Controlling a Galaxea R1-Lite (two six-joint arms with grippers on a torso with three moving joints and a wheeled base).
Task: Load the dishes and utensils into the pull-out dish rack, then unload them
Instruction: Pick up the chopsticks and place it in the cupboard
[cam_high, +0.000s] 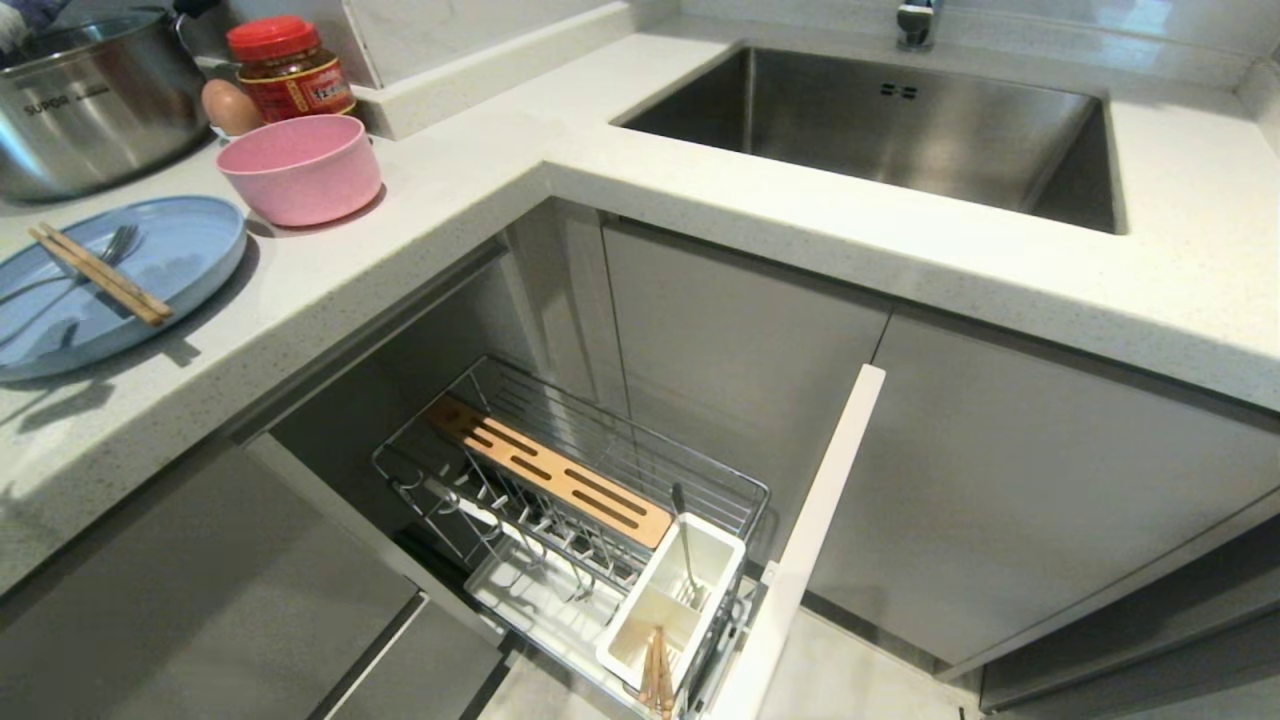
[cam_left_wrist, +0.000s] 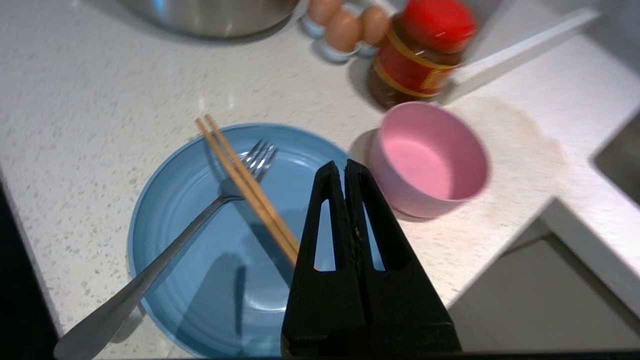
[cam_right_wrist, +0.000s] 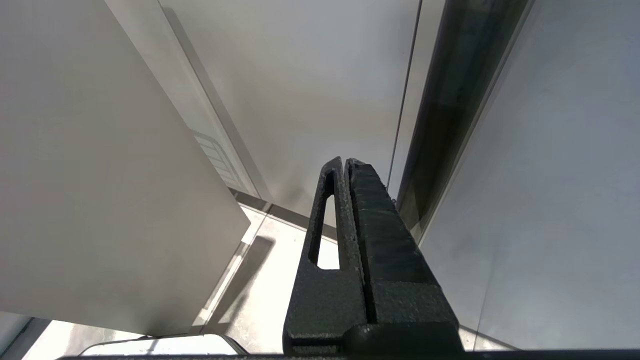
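**Left gripper over the plate, nothing picked up**

Your light-blue plate (cam_left_wrist: 200, 260) lies flat on the table (cam_high: 470, 190), near its front edge. Across it rest a pair of wooden chopsticks (cam_left_wrist: 247, 192) and a silver fork (cam_left_wrist: 175, 240), the chopsticks crossing over the fork's neck, the fork handle sticking out past the rim. The pink bowl (cam_left_wrist: 430, 160) stands upright just beside the plate, empty.

The left gripper (cam_left_wrist: 345, 167) hangs above the plate's edge nearest the bowl, jaws pressed together, holding nothing. Not visible from the head camera. The right gripper (cam_right_wrist: 345, 165) is parked low by the cabinet fronts, also closed and empty.

The pull-out dish rack (cam_high: 570, 500) is drawn out below the table. Its plate prongs are bare; the white cutlery cup (cam_high: 675, 595) already holds another pair of chopsticks (cam_high: 655, 670) and a slim metal utensil (cam_high: 685, 545).

Judgement: you are in the loading phase, at the approach to a first pick from the plate. Next you need to part the jaws, choose a target, and come down in line with it; the chopsticks lie on top, so they look the easier start. Expect thin sticks to roll or scatter on the smooth plate.

Surroundings: speckled white stone top, steel pot (cam_high: 95, 100), red-lidded jar (cam_high: 290, 65), eggs (cam_left_wrist: 345, 22) behind; steel sink (cam_high: 880, 130) on the far side; grey cabinet doors.
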